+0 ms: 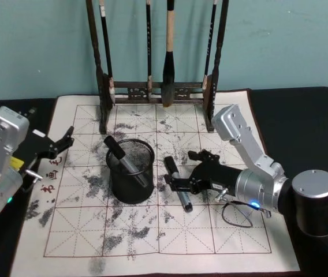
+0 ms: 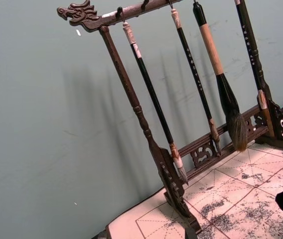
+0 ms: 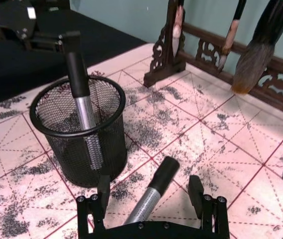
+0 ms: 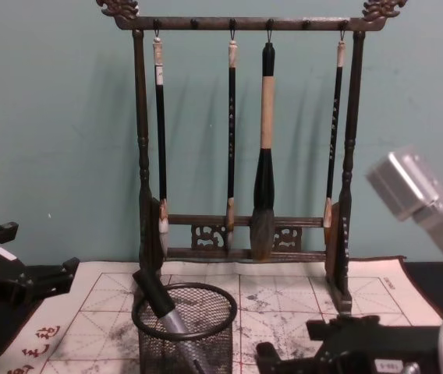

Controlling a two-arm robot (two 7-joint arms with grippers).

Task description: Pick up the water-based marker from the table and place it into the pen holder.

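Observation:
A silver water-based marker (image 1: 179, 186) with a black cap lies on the ink-stained practice mat just right of the pen holder (image 1: 123, 190). My right gripper (image 1: 188, 171) is open and low over the mat. Its fingers stand on either side of the marker (image 3: 154, 186) without closing on it. The black mesh pen holder (image 3: 76, 154) stands upright and holds another silver marker (image 3: 80, 84), which leans with its black cap above the rim. My left gripper (image 1: 63, 144) is parked open at the mat's left edge.
A tall dark wooden brush rack (image 1: 158, 92) with several hanging brushes stands at the mat's far edge, against the teal wall. The white gridded mat (image 1: 152, 231) lies on a black table. A thin cable loop (image 1: 236, 214) lies beside my right arm.

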